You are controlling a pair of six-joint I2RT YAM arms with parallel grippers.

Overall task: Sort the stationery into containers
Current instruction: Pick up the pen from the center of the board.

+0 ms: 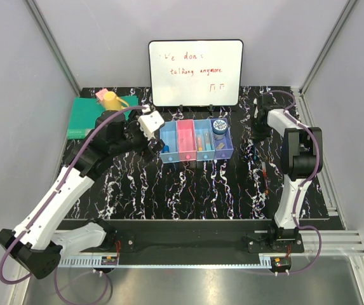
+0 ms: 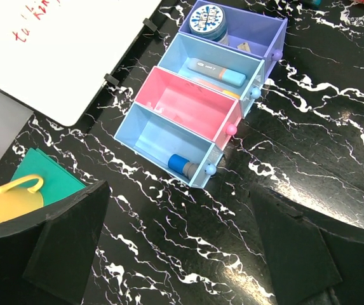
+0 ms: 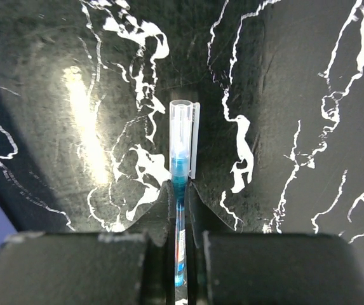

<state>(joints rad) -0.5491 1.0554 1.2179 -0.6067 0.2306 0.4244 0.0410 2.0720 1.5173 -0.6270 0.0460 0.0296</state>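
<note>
1. The right hand (image 3: 180, 190) is clamped on a thin pen (image 3: 180, 159) with a clear cap and blue inside; the fingertips (image 3: 162, 203) pinch the barrel just below the cap, and the capped end sticks out toward 12 o'clock in the right wrist view.
2. The pen lies on or just above the tabletop (image 3: 74, 95); which of the two cannot be told. In the top view this hand sits at about 2 o'clock from the bins, low over the right rear of the tabletop.
3. The step in hand looks like lifting the pen. It is best raised straight up before any swing toward 9 o'clock, so the long free end does not drag or twist in the narrow pinch.
4. Over the bins, the pen should be tipped so its length runs along a compartment, then lowered inside before release.
5. The left hand (image 2: 175, 254) stands wide and holds nothing, hovering at 9 o'clock of the containers (image 1: 196, 141).
6. Contents, from the left wrist view: the near blue bin (image 2: 150, 136) holds a blue-capped marker (image 2: 182, 165); the pink bin (image 2: 182, 101) looks nearly bare; the next blue bin (image 2: 188, 47) holds a blue marker (image 2: 215, 71) over an orange one; the purple bin (image 2: 258, 28) holds the patterned roll (image 2: 207, 19) and a small tan piece.
7. One more pen lies at 3 o'clock of the bins.
</note>
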